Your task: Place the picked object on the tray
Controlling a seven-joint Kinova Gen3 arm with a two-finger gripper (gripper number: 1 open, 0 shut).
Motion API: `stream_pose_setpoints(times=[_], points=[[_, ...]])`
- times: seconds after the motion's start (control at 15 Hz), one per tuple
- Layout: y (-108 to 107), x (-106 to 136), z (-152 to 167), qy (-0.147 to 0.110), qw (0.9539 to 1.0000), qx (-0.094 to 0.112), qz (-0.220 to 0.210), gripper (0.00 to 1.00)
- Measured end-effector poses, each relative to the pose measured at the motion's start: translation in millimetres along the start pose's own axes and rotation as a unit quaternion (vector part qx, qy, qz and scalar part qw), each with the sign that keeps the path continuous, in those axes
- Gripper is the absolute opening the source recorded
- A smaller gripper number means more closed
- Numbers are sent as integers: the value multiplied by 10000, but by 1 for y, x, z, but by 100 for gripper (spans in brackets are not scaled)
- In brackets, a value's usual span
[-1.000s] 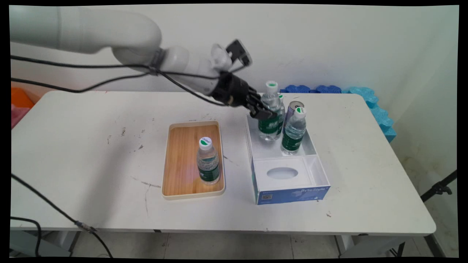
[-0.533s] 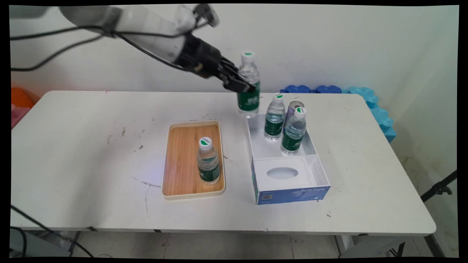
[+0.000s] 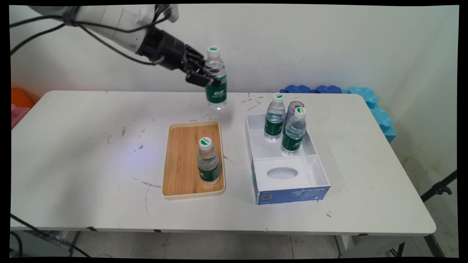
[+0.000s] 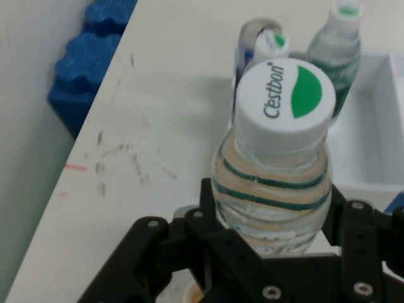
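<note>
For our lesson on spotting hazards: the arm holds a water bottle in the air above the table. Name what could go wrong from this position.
1. The gripper holds the raised bottle by its smooth, ribbed body; it might slip and fall to the table.
2. The bottle on the tray stands below and nearby; a low pass over the wooden tray could topple it.

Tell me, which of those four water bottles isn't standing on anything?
The water bottle clamped in the gripper hangs above the table's far side. One other stands on the wooden tray; two stand in the white box.
</note>
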Motion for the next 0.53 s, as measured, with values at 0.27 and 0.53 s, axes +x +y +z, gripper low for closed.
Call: stream_pose_setpoints(times=[0.27,0.53], points=[[-8,-39,0,-119,9996,-25,248,0],[-7,-74,7,-237,9990,-96,380,0]])
